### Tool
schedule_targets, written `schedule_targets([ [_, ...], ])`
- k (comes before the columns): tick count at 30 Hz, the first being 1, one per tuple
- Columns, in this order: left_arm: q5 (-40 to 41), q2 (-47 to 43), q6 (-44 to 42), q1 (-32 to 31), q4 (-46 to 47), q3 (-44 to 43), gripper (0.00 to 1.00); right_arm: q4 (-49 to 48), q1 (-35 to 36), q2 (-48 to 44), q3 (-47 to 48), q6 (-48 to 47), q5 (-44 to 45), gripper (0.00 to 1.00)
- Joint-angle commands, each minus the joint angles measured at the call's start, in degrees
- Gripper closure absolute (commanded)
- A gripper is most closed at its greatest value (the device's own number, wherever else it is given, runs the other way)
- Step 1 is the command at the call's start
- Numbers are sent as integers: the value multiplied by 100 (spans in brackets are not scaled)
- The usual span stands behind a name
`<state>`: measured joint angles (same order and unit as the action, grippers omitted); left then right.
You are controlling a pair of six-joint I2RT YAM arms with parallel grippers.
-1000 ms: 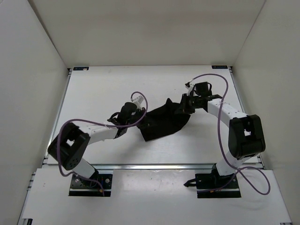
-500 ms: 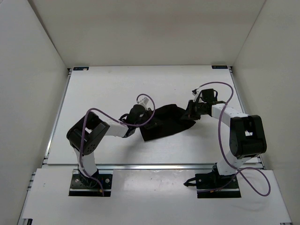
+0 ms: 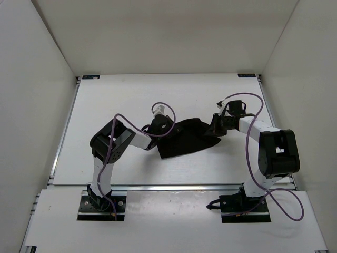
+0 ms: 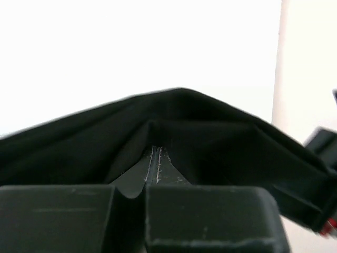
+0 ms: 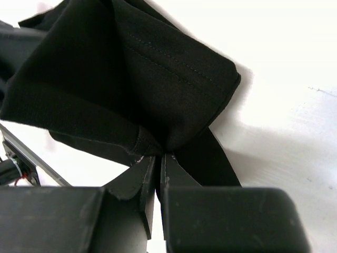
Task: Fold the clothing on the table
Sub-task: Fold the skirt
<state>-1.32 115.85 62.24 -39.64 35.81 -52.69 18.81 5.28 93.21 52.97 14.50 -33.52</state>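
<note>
The black clothing (image 3: pixel 184 139) lies bunched in the middle of the white table (image 3: pixel 105 100), stretched between both arms. My left gripper (image 3: pixel 167 128) is shut on the clothing's left edge; in the left wrist view the fabric (image 4: pixel 179 132) drapes over the closed fingertips (image 4: pixel 156 153). My right gripper (image 3: pixel 215 128) is shut on the clothing's right edge. In the right wrist view the folded cloth (image 5: pixel 131 74) rises from the pinched fingertips (image 5: pixel 159 157), with a flap lying on the table behind them.
White walls enclose the table on the left, back and right. Metal rails (image 3: pixel 158 186) run along the near edge, with both arm bases (image 3: pixel 100 203) mounted below. Purple cables (image 3: pixel 253 105) loop over each arm.
The left arm has folded up and swung its gripper right toward the centre, carrying the clothing's left edge. The right gripper shifted slightly right and nearer. The clothing is stretched a little wider.
</note>
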Motion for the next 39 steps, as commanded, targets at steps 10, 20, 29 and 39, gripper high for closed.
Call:
schedule_targets([
  [10,659,-90,-105,123,-55,-240,100,413,88,-909,-94,-246,21,100],
  [20,379,167,-326,70,-559,-445,100,896,412,-524,1134,-281,-322,100],
  [29,-587,-1712,-958,1211,-400,829,100,1467,1106,-128,2094,-167,125,100],
  [39,121,-4542,-1048,1258,-1586,2262,100,1828,1941,101,2710,148,548,100],
])
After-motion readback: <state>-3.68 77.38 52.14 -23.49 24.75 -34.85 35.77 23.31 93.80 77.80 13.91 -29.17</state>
